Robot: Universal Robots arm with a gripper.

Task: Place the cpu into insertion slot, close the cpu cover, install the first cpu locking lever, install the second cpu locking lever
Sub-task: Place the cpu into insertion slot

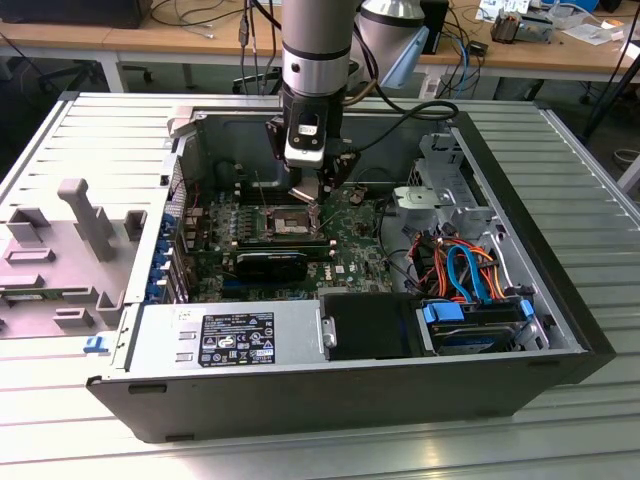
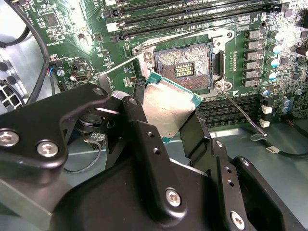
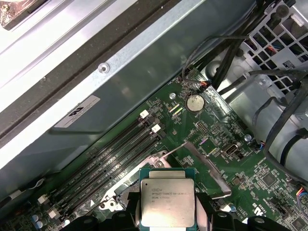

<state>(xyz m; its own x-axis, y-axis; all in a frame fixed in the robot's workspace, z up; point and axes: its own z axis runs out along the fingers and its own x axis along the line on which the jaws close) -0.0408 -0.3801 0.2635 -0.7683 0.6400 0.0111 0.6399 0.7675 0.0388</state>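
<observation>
In the exterior view, your arm reaches down into an open computer case (image 1: 350, 400) lying on the ribbed metal worktop (image 1: 100, 140). The end effector (image 1: 318, 200) is poised just above the insertion slot (image 1: 283, 222) on the green board. In the second wrist view, the end effector (image 2: 166, 115) is clamped on the cpu (image 2: 168, 103), with its black fingers (image 2: 139, 127) pressing on opposite edges. The cpu is tilted and near the insertion slot (image 2: 185, 67), but not seated in it. The slot's contact field is bare. A thin locking lever (image 2: 243, 113) juts free beside the slot. In the first wrist view, the cpu (image 3: 167, 202) shows its silver top, held over the board. The cpu cover (image 3: 209, 168) stands raised just past it, near the long memory slots (image 3: 110, 161).
</observation>
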